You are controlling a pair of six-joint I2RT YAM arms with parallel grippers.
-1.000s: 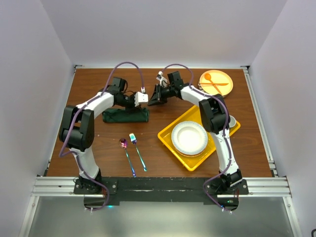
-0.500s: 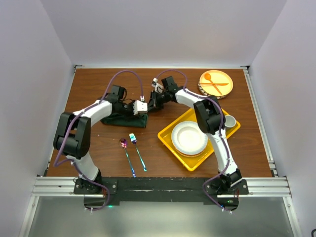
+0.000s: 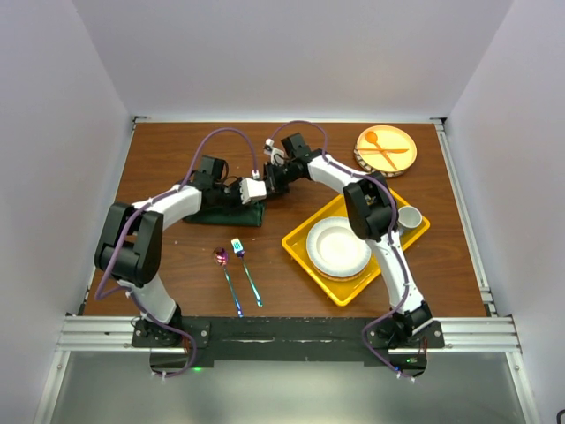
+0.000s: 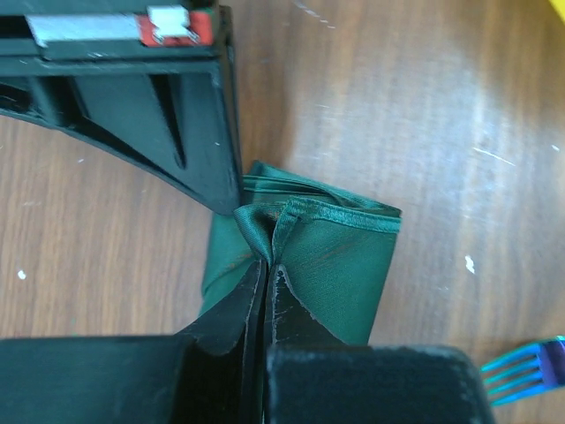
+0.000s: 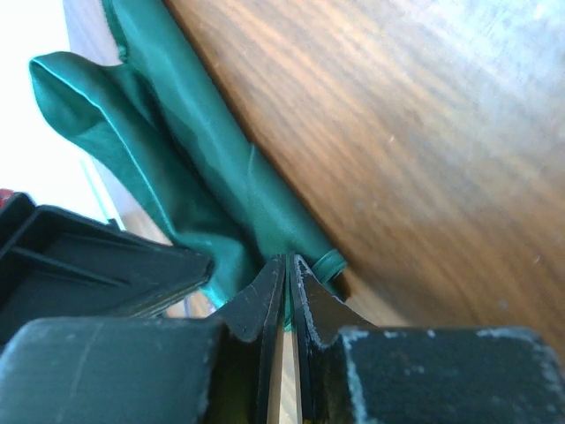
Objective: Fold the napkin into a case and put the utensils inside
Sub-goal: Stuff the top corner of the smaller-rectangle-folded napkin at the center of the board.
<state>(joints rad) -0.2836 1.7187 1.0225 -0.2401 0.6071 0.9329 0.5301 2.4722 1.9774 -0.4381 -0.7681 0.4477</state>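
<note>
Left pincer (image 4: pixel 265 261) is clamped shut on a raised fold at the right end of the napkin (image 4: pixel 340 265). The right pincer (image 5: pixel 284 269) is also closed, nipping the hemmed edge of the same end. A second ago the right pincer hung beyond the cloth; it has since swung in to meet the left one. The napkin still lies folded in a strip at mid-left of the tabletop (image 3: pixel 177 265). The iridescent spoon (image 3: pixel 228 281) and fork (image 3: pixel 247 274) lie unmoved, nearer the arm bases.

Overhead rear view; both wrist close-ups sharing the napkin (image 4: pixel 335 265)
</note>
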